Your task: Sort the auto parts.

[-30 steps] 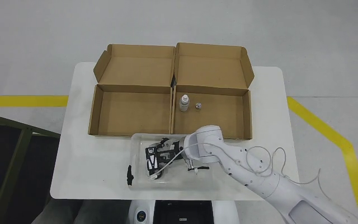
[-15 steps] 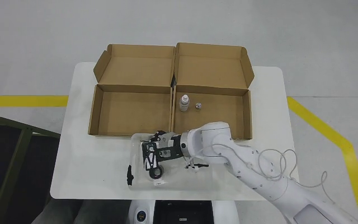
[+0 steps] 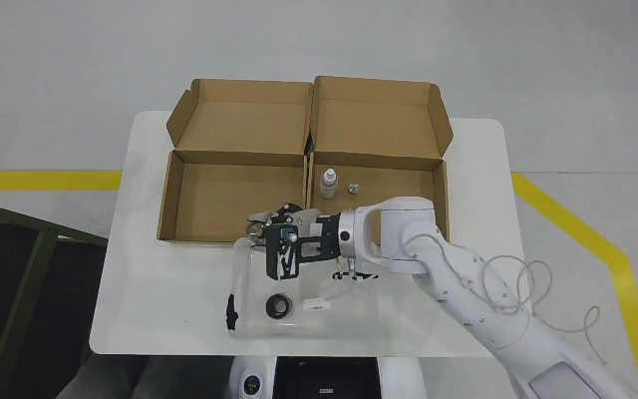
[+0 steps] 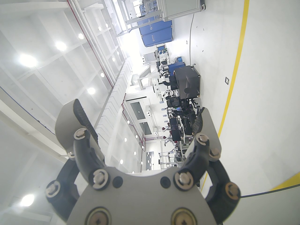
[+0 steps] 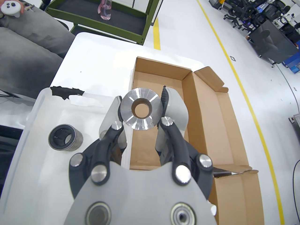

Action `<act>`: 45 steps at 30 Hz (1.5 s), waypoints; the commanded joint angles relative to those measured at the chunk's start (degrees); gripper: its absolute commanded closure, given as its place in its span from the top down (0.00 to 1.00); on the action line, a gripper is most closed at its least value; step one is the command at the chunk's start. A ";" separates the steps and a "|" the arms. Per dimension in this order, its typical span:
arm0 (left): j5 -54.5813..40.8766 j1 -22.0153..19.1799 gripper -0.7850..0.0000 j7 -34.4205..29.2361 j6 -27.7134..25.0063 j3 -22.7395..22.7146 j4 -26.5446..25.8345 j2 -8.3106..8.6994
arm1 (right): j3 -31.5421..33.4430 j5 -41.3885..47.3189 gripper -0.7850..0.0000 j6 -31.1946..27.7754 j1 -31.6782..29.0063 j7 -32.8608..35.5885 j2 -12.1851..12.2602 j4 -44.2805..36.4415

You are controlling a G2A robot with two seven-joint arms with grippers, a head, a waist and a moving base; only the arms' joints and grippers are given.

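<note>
Right wrist view shows the right gripper (image 5: 142,103) close up, its 2 fingers pinched on the rim of a bright steel ring (image 5: 127,118) with a round bore. In the top view 1 second ago this gripper was low inside the clear plastic tray (image 3: 235,289). Since then it has lifted out with the ring almost straight up, and it now hangs above the tray, short of the left cardboard box (image 3: 234,199). The pick looks finished and the carry only just begun. A release into that box seems the likely next step, which would make it the first part there. A black linear bearing (image 5: 65,137) lies where it did 0.5 seconds ago, on the tray floor, so at least 1 more part awaits sorting. A strip of black tape (image 5: 65,91) sits on the tray's corner.

The left gripper (image 4: 140,120) has its fingers spread with nothing between them and is aimed out at the hall.

Beyond the left box, the right cardboard box (image 3: 399,204) holds 2 small pale parts (image 3: 328,184) near its dividing wall. Both lids stand open. Tray and boxes rest on a white table (image 3: 140,279). Farther off are pale grey floor, a yellow floor line (image 3: 60,180), a green trolley (image 5: 98,22) carrying a pink bottle (image 5: 105,3), and distant office chairs.
</note>
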 commanded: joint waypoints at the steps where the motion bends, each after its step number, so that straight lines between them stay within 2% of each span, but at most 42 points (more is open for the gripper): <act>1: 0.00 0.00 1.00 0.00 0.00 0.00 0.00 0.00 | 0.79 0.49 0.00 0.19 0.33 -1.22 -0.04 0.52; 12: 0.00 0.00 1.00 0.00 0.00 0.00 0.00 0.00 | 4.30 3.34 0.00 -1.13 1.46 -11.06 -0.26 3.82; 31: 0.00 0.00 1.00 0.00 0.00 0.00 0.00 0.00 | 4.52 4.95 0.00 1.28 3.51 -18.98 -1.68 10.87; 35: 0.00 0.00 1.00 0.00 0.00 0.00 0.00 0.00 | 3.47 4.85 0.00 2.28 4.63 -18.61 -2.27 13.23; 45: 0.00 0.00 1.00 0.00 0.00 0.00 0.00 0.00 | -0.74 5.95 0.00 3.86 10.11 -11.32 -4.46 21.06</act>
